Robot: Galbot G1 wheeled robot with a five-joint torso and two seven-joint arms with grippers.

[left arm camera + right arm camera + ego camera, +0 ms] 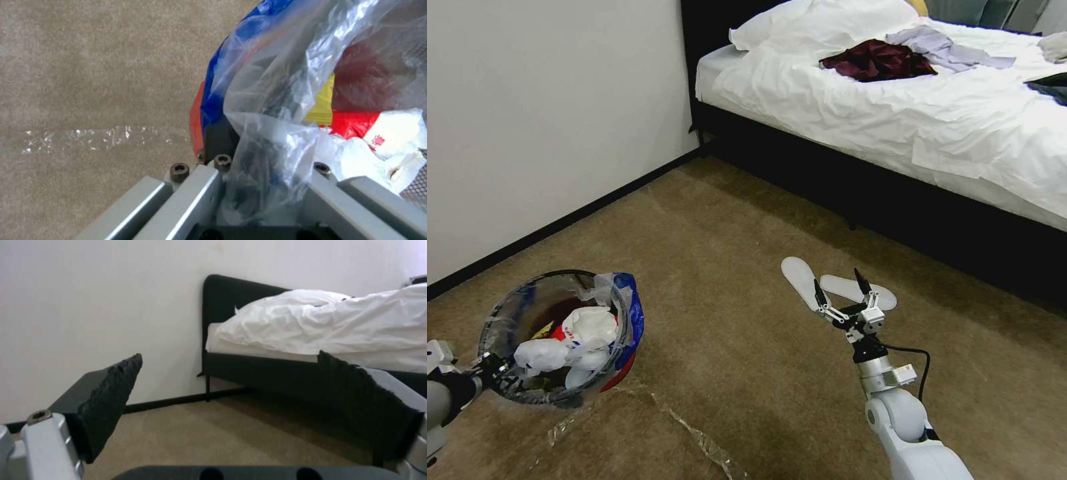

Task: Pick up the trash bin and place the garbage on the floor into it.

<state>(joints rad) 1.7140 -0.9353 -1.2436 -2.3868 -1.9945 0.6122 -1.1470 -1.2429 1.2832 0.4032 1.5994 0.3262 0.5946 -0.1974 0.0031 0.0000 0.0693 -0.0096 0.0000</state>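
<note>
Currently left gripper (484,369) clamped on rim of small round red-based trash bin (560,333) with clear blue-edged liner, carried low over brown carpet (727,233), crumpled white tissues (590,327) inside; right gripper (844,297) jaws apart, empty, above pale insoles (827,283), likely seeking litter.

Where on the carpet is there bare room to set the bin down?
The open carpet between the wall and the bed is free. It is tighter by the insoles at the right gripper, and near the plastic strip under the trash bin.
</note>
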